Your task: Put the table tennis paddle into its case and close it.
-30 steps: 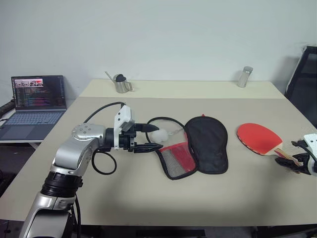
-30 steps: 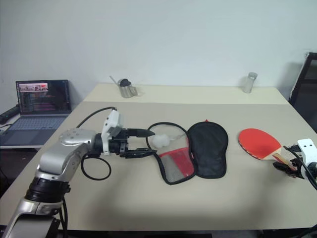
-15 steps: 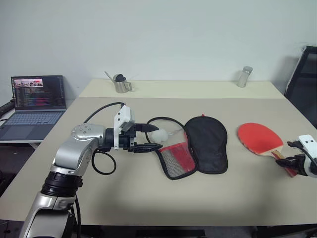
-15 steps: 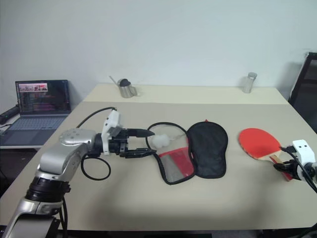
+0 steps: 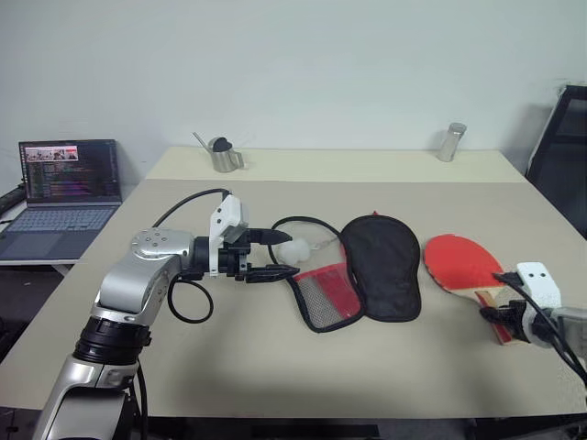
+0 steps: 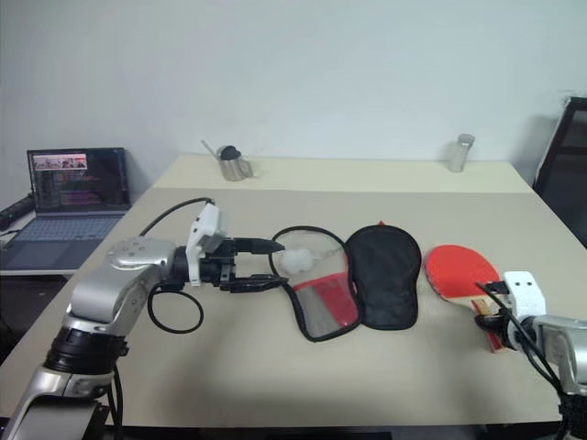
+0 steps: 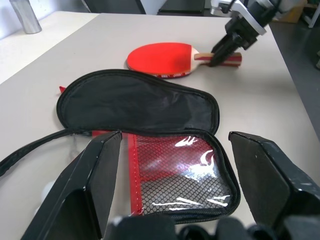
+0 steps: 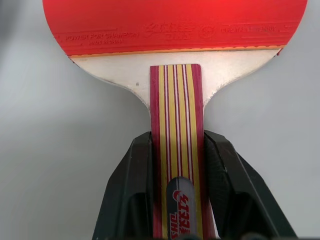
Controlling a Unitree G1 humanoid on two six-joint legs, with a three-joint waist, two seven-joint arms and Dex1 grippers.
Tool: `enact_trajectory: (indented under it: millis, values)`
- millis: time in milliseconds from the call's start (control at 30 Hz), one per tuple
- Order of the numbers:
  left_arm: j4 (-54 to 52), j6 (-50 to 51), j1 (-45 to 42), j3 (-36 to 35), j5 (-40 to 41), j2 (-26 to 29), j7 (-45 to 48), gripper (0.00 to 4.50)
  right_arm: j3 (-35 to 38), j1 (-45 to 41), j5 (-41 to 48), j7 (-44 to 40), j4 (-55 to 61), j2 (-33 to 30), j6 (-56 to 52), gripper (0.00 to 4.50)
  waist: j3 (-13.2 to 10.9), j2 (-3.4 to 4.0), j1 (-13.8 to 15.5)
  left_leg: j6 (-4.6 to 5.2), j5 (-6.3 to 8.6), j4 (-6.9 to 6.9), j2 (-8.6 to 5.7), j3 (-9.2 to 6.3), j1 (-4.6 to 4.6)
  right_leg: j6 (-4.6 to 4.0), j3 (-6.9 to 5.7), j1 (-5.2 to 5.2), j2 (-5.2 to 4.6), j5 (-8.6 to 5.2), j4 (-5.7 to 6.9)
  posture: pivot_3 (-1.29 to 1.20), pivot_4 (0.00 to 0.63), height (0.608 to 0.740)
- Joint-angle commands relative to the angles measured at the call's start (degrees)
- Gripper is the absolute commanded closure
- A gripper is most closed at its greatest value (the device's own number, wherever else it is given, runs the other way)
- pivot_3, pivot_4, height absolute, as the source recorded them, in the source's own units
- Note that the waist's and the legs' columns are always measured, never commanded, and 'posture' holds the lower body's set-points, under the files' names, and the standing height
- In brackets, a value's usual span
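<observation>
Right gripper (image 8: 177, 200) fingers (image 8: 132, 200) were clamped on both edges of the table tennis paddle (image 5: 463, 264) handle, as the right wrist view showed, with the striped wood running straight between them. Paddle sat at right of centre in the left eye view, red face up, flat on the table (image 5: 275, 357) and just beside the case (image 5: 367, 270). Gripping at the handle left the blade free, presumably so it could go in head first.

Left gripper (image 5: 266, 254) fingers (image 7: 95, 185) stood wide apart and held nothing, hovering level at the case's left edge, left of centre in frame. Likely staged there to pin or lift the flap during insertion.

Case lay at frame centre, unzipped and splayed: black half toward the paddle, red mesh-pocket half toward the left gripper, black cord (image 5: 307, 223) looped above it. A small white object (image 5: 295, 250) sat by the left fingertips; I couldn't tell what it was.

Judgement: grasp done, insertion and zip not yet done.
</observation>
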State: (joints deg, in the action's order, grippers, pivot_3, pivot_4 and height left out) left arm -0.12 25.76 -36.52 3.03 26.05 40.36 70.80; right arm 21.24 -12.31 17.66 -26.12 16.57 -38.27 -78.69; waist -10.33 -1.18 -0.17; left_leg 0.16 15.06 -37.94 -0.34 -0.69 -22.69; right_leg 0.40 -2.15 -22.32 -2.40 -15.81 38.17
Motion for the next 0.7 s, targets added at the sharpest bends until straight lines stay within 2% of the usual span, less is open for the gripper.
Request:
enact_trajectory:
  millis: [33, 133, 200, 233, 367, 700]
  values:
    - [-2.0, -0.9, 0.1, -1.1, 0.6, 0.1, 0.0, 0.76, 2.0, 0.3, 0.9, 2.7, 5.0, 3.1, -5.3, 3.45, 0.0, 0.00, 0.0, 0.00, 0.00, 0.00, 0.00, -0.01, 0.00, 0.00, 0.00, 0.00, 0.00, 0.00, 0.01, 0.00, 0.150, 0.740]
    - [-1.8, -1.2, 0.2, -0.9, 0.4, -0.1, 0.0, 0.76, 2.9, -0.7, 0.3, 5.1, 5.6, 6.1, -6.0, 3.45, 0.0, -0.01, 0.0, 0.00, 0.00, 0.00, 0.00, -0.02, 0.00, 0.00, -0.01, 0.00, 0.02, 0.00, 0.00, 0.00, 0.150, 0.740]
    - [-1.8, -1.3, 0.1, -0.8, 0.2, -0.3, -0.1, 0.76, 3.3, -1.5, -0.5, 6.8, 5.3, 7.3, -5.5, 2.69, 0.0, -0.02, 0.0, 0.00, 0.00, 0.00, 0.00, -0.02, 0.00, 0.00, 0.00, 0.00, 0.03, 0.00, 0.00, 0.00, 0.150, 0.740]
    - [-1.7, -1.4, 0.1, -0.7, 0.1, -0.3, -0.1, 0.76, 3.1, -1.9, -0.6, 7.1, 5.2, 7.6, -5.3, 2.52, 0.0, -0.04, 0.0, 0.00, 0.00, -0.01, 0.00, -0.01, 0.02, 0.00, 0.01, 0.01, 0.03, 0.00, 0.00, 0.00, 0.150, 0.740]
    - [-2.1, -1.2, 0.4, -0.8, 0.2, -0.3, -0.2, 0.76, 1.3, -2.9, -0.6, 7.5, 4.5, 7.9, -4.7, 1.14, 0.0, -0.05, -0.1, 0.01, 0.00, -0.06, -0.01, 0.02, 0.05, 0.03, 0.04, 0.04, 0.04, 0.02, 0.01, 0.00, 0.150, 0.740]
    - [-3.3, -0.6, 1.3, -1.4, 0.6, 0.1, -1.0, 0.76, -1.3, -3.3, -1.5, 8.7, 0.0, 8.0, 1.8, 1.14, 0.1, -0.10, -0.2, 0.01, -0.01, -0.08, 0.01, 0.06, 0.09, 0.05, 0.10, 0.05, 0.07, 0.04, 0.03, 0.00, 0.150, 0.740]
